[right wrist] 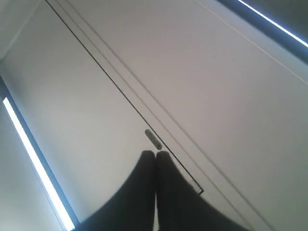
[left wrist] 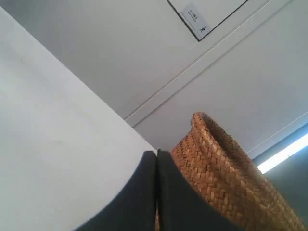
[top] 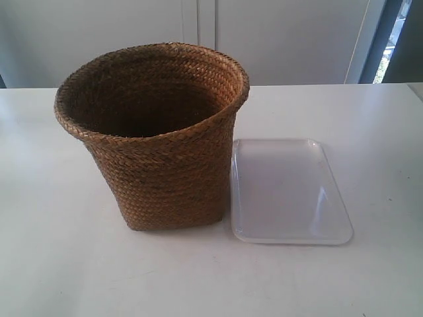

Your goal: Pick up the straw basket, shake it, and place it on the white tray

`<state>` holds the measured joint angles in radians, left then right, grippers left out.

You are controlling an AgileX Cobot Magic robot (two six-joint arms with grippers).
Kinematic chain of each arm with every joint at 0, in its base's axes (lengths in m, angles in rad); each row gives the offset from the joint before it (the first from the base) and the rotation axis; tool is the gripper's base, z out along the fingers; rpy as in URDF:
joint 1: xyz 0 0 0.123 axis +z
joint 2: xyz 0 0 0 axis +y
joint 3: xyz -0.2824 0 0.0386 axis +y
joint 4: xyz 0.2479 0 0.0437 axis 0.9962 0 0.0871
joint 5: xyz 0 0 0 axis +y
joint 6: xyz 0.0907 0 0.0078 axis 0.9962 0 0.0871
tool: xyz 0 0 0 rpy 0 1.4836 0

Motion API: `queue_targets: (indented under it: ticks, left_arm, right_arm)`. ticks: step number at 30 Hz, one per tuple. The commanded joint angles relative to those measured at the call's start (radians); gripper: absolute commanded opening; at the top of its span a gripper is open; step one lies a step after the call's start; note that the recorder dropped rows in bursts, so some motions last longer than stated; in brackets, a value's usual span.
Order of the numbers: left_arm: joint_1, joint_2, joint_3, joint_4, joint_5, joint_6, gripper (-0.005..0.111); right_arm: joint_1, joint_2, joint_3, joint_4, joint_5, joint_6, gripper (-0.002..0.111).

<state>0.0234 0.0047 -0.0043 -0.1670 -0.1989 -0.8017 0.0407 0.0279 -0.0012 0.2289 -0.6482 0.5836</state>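
Note:
The straw basket (top: 162, 142) stands upright on the white table, brown and braided, with a wide flared rim and a dark inside. Right beside its base lies the white tray (top: 287, 191), flat, glossy, nothing on it. No arm or gripper shows in the exterior view. In the left wrist view my left gripper (left wrist: 156, 154) is shut, its dark fingers pressed together with nothing between them; the straw basket (left wrist: 226, 178) rises just beyond them, apart from the tips. My right gripper (right wrist: 155, 154) is also shut and empty, facing a pale wall with neither basket nor tray in sight.
The white table (top: 59, 251) spreads wide around basket and tray. Behind it runs a pale panelled wall (top: 198, 26), with a window strip at the far right. A small sign (left wrist: 196, 21) hangs on the wall in the left wrist view.

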Motion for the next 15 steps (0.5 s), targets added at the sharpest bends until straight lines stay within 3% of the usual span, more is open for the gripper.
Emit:
queue_targets:
  ticks: [1,4,10,15]
  left_arm:
    - [0.003,-0.005,0.004,-0.003,0.192,-0.009,0.000]
    - [0.003,-0.005,0.004,-0.036,0.241,-0.049,0.000]
    - [0.003,-0.005,0.004,-0.060,0.354,-0.069,0.000]
    - [0.003,-0.005,0.004,-0.087,0.300,-0.028,0.000]
  right_arm:
    - [-0.010,-0.001,0.001,0.003,0.142,0.124,0.000]
    - [-0.010,-0.001,0.001,0.003,0.404,0.157,0.000]
    - [-0.010,-0.001,0.001,0.003,0.513,0.108,0.000]
    - [-0.006,-0.001,0.001,0.003,0.546,0.090,0.000]
